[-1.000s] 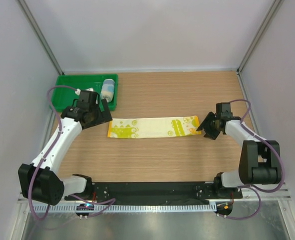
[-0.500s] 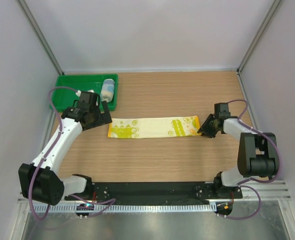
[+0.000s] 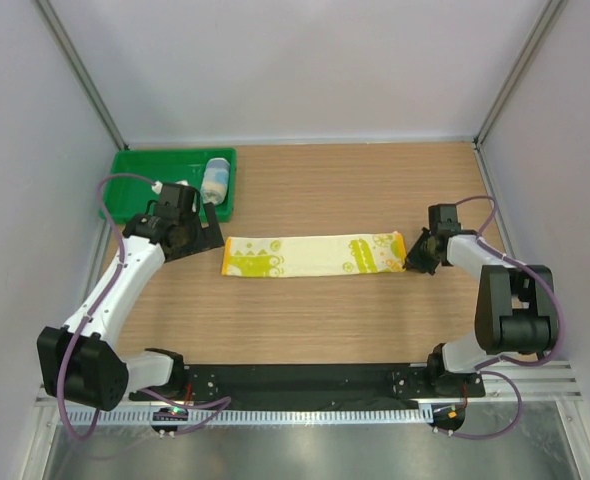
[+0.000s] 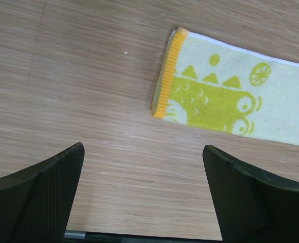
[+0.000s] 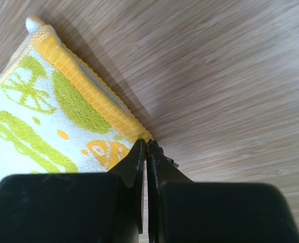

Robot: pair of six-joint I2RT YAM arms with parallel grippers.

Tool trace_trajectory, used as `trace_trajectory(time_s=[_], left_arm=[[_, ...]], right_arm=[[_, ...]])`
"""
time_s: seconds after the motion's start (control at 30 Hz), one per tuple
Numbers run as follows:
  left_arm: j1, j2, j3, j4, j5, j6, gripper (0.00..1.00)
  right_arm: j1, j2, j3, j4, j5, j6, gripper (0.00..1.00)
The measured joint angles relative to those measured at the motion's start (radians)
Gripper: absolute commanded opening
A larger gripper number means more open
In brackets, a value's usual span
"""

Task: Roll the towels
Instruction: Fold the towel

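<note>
The long yellow-green and white towel (image 3: 310,255) lies flat across the middle of the table, its orange hems at both ends. My right gripper (image 3: 412,256) sits at the towel's right end. In the right wrist view its jaws (image 5: 147,143) are pressed together on the near corner of the orange hem (image 5: 83,83). My left gripper (image 3: 197,236) hovers just left of the towel's other end, jaws wide apart over bare wood (image 4: 142,148), with the towel's left hem (image 4: 169,73) ahead of it. A light blue and white towel (image 3: 215,180) rests rolled in the green tray.
The green plastic tray (image 3: 155,172) stands at the back left corner, close behind my left arm. Grey walls with metal posts enclose the table on three sides. A black rail (image 3: 305,380) runs along the near edge by the arm bases.
The right gripper's jaws closed on the towel's right corner. The whole towel slid a little to the right. The left arm barely moved.
</note>
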Motion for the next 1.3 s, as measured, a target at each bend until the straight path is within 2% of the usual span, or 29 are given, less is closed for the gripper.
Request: trace_trajectory(time_s=[0.37,0.57,0.93,1.3], left_arm=[[0.0,0.008,-0.005,-0.021,-0.012,0.024,0.99],[0.0,0.013,-0.017,-0.03,-0.026,0.027,0.98],[0.0,0.012,-0.017,-0.03,-0.059,0.027,0.99],[0.0,-0.001,-0.017,-0.031,-0.082,0.027,1.0]], right_arm=[[0.0,-0.069,0.039,-0.116,0.264,-0.022,0.01],[0.031,-0.098,0.102,-0.174,0.358,-0.032,0.01],[0.275,-0.096,0.283,-0.274,0.476,-0.042,0.01],[0.539,-0.052,0.443,-0.296,0.492,0.009,0.01]])
